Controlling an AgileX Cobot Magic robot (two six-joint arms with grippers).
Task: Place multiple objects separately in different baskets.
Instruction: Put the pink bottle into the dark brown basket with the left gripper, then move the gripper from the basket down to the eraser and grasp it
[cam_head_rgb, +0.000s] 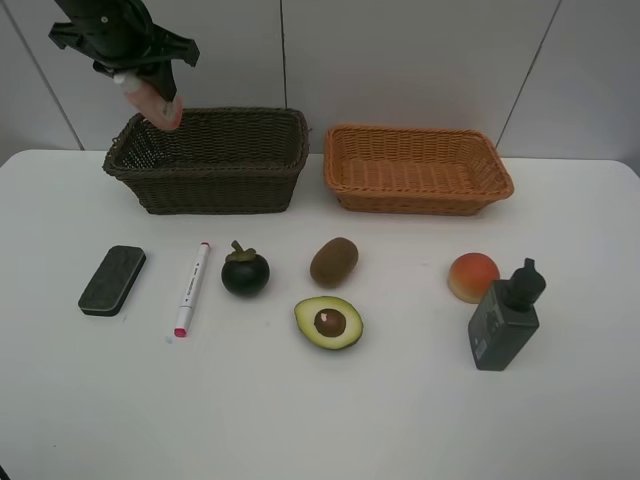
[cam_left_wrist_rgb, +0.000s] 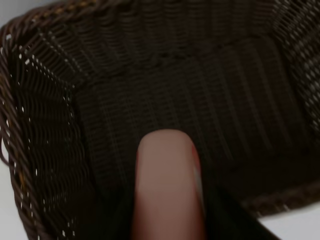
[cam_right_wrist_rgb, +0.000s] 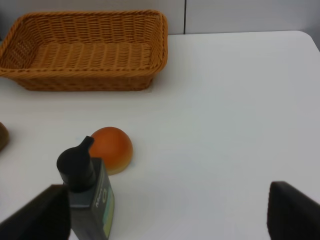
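My left gripper (cam_head_rgb: 150, 88) hangs over the left end of the dark brown basket (cam_head_rgb: 215, 178), shut on the pink bottle (cam_head_rgb: 157, 102). In the left wrist view the pink bottle (cam_left_wrist_rgb: 167, 185) points down over the bare floor of the dark brown basket (cam_left_wrist_rgb: 40, 125). On the table lie the black eraser (cam_head_rgb: 112, 280), white marker (cam_head_rgb: 192, 288), mangosteen (cam_head_rgb: 245, 272), kiwi (cam_head_rgb: 334, 261), avocado half (cam_head_rgb: 328, 322), peach (cam_head_rgb: 472, 276) and dark pump bottle (cam_head_rgb: 505, 318). My right gripper (cam_right_wrist_rgb: 167, 215) is open, held up well back from the pump bottle (cam_right_wrist_rgb: 87, 192) and peach (cam_right_wrist_rgb: 111, 149).
The orange-tan basket (cam_head_rgb: 420, 195) stands to the right of the dark one with nothing inside; the right wrist view shows this orange-tan basket (cam_right_wrist_rgb: 85, 80) too. A white wall rises just behind both baskets. The right arm is outside the high view.
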